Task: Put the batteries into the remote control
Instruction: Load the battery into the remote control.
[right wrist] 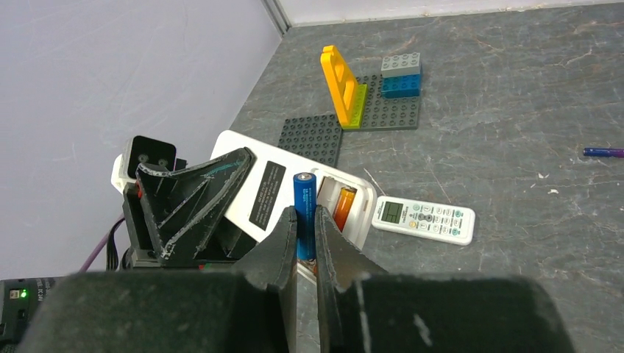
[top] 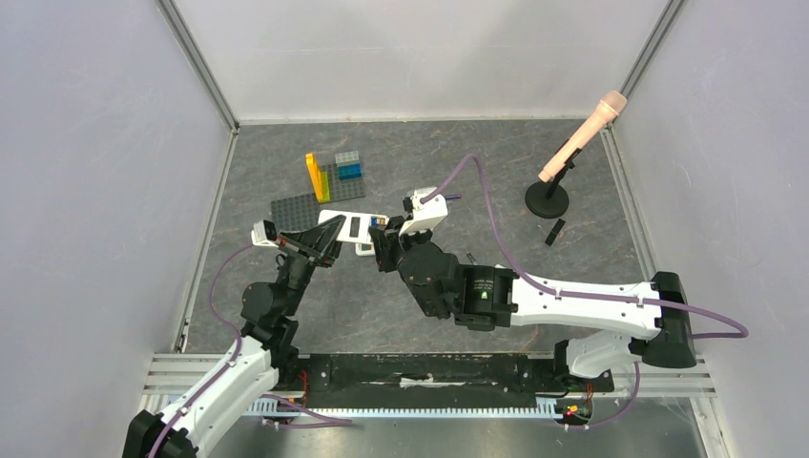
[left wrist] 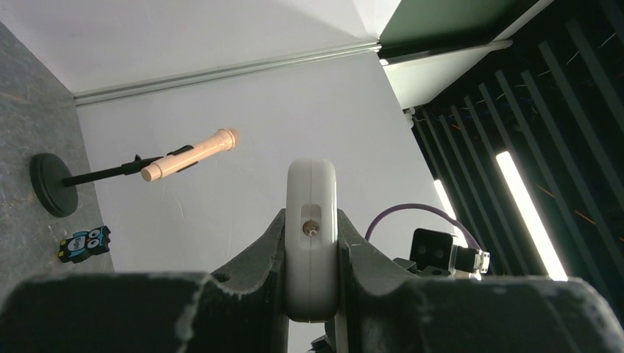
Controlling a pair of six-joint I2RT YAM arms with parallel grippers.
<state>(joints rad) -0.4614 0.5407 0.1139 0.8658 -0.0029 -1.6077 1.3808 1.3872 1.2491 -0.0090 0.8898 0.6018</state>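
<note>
My left gripper (left wrist: 311,224) is shut on the edges of a white remote control (left wrist: 311,191) and holds it above the table; the top view shows that gripper (top: 322,243) at the remote's left end. The remote (right wrist: 254,176) lies back-up with its battery bay open, and a red-orange battery (right wrist: 343,208) lies in the bay. My right gripper (right wrist: 305,218) is shut on a blue battery (right wrist: 304,195), held end-up just over the bay beside the red one. A purple-blue pen (right wrist: 605,152) lies on the table far right. The dark battery cannot be made out.
A smaller white remote with buttons (right wrist: 423,219) lies just right of the held remote. Grey brick plates with yellow, blue and grey bricks (right wrist: 368,95) stand behind. A pink handle on a black stand (top: 558,167) and a small black piece (top: 554,232) are at the right.
</note>
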